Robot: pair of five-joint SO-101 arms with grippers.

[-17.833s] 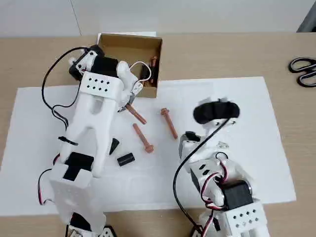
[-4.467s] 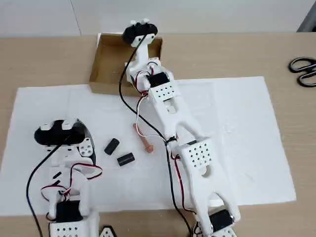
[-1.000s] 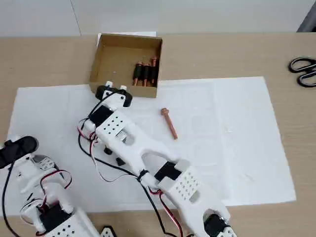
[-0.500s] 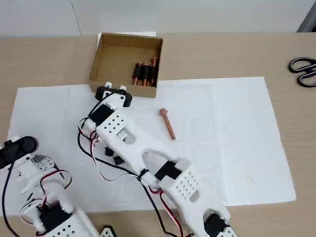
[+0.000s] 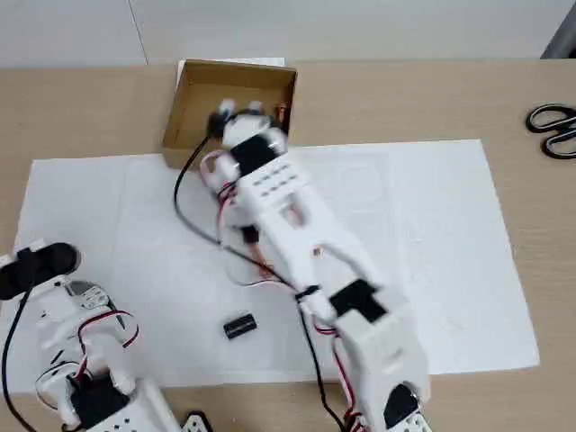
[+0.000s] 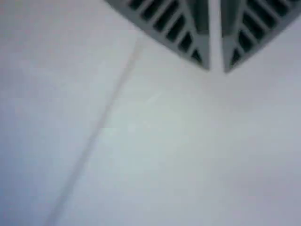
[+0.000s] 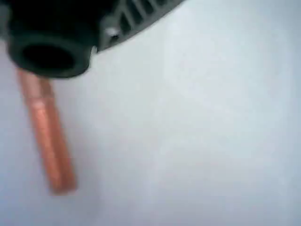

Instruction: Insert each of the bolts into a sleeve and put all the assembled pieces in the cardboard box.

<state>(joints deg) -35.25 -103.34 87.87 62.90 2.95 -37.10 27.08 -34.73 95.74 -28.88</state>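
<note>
Right gripper (image 7: 99,34) is clenched on a black sleeve (image 7: 49,52), bore facing the wrist camera. The copper bolt (image 7: 47,136) lies flat on the white paper (image 7: 211,141) just beyond the sleeve, long axis running away from it; contact unclear. Left gripper (image 6: 216,66) is pinched to a slit, empty, well apart, so I'd leave this to the right arm. Spare sleeve (image 5: 238,326) lies loose.
</note>
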